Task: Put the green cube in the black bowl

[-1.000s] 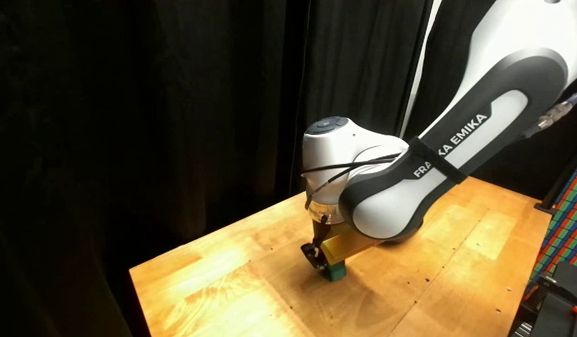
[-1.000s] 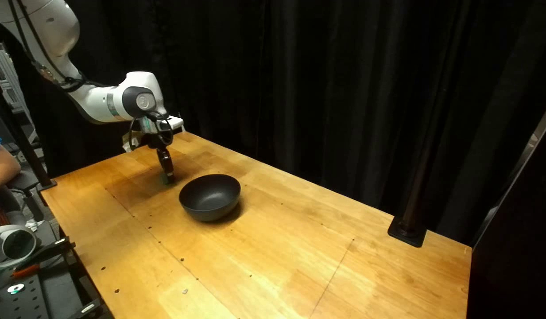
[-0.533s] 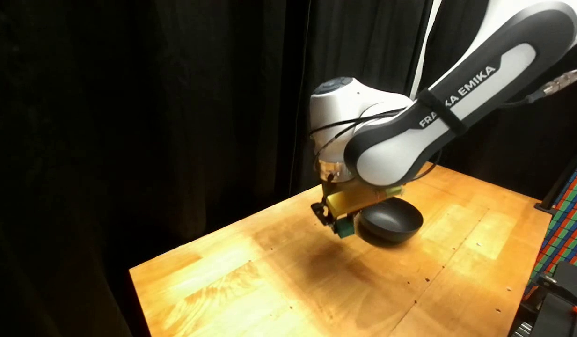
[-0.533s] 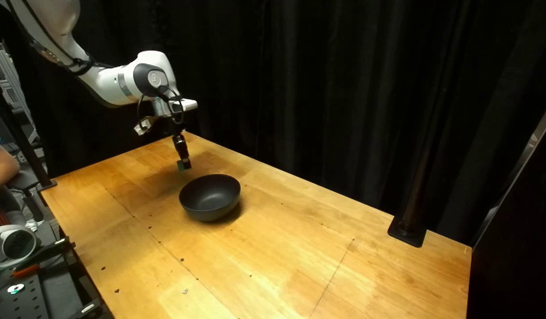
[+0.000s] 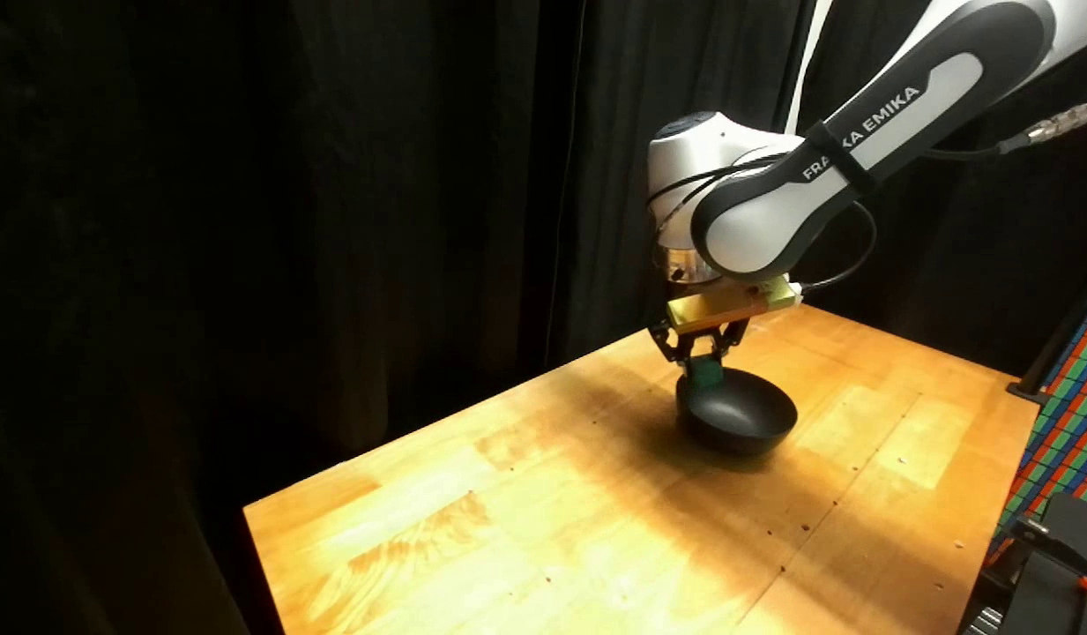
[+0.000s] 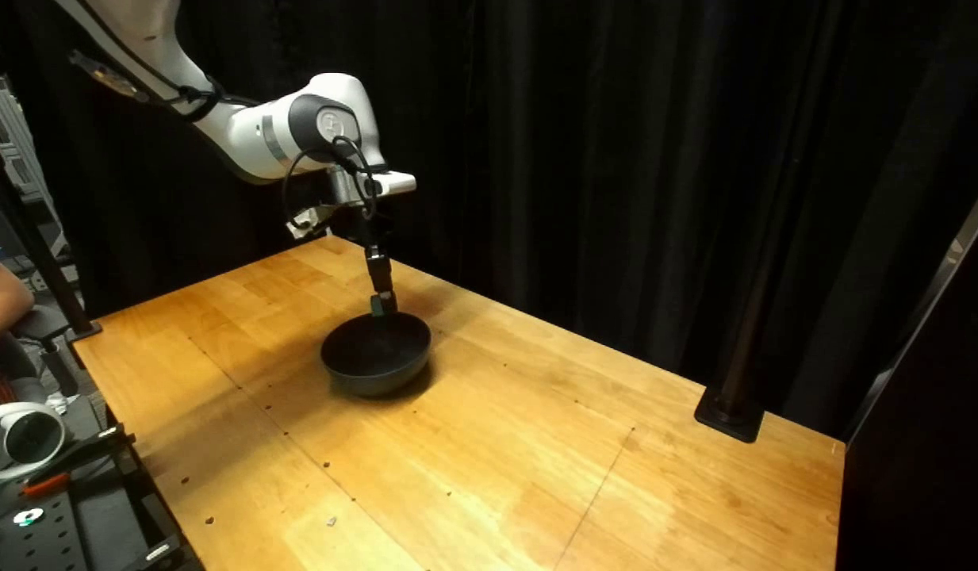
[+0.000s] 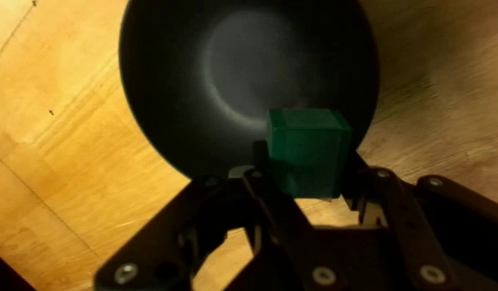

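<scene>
Pincer (image 5: 704,360) clamps the cube (image 7: 307,155) by two opposite sides, presumably so it falls straight on release. Cube is held up at the edge of the bowl (image 6: 376,385): wrist view has it overlapping the rim, off-centre; contact with bowl unclear. Bowl sits upright on the tabletop (image 6: 528,452), mouth up, ready to receive. Looks like late carry, release not yet done. Probably shift toward bowl centre first, else cube may clip the rim.
</scene>
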Robot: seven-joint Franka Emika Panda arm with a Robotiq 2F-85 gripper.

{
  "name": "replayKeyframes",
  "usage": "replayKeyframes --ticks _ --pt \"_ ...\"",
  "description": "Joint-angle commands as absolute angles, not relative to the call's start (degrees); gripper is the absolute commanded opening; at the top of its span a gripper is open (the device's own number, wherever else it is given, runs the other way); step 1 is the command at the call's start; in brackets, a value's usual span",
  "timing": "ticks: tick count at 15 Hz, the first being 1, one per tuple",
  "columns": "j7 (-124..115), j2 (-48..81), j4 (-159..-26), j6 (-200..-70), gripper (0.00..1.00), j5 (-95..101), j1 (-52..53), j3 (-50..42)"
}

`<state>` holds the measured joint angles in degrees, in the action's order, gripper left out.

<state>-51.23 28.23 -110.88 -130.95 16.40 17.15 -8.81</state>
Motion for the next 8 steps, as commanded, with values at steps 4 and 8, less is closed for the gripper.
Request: replayKeyframes --ticks 4,8 --pt "-43.9 22.0 -113.9 -125.9 0.91 7.9 9.5 -3.6" --pt "-32.6 15.4 -115.3 -119.5 1.00 -4.7 5.3 0.1"
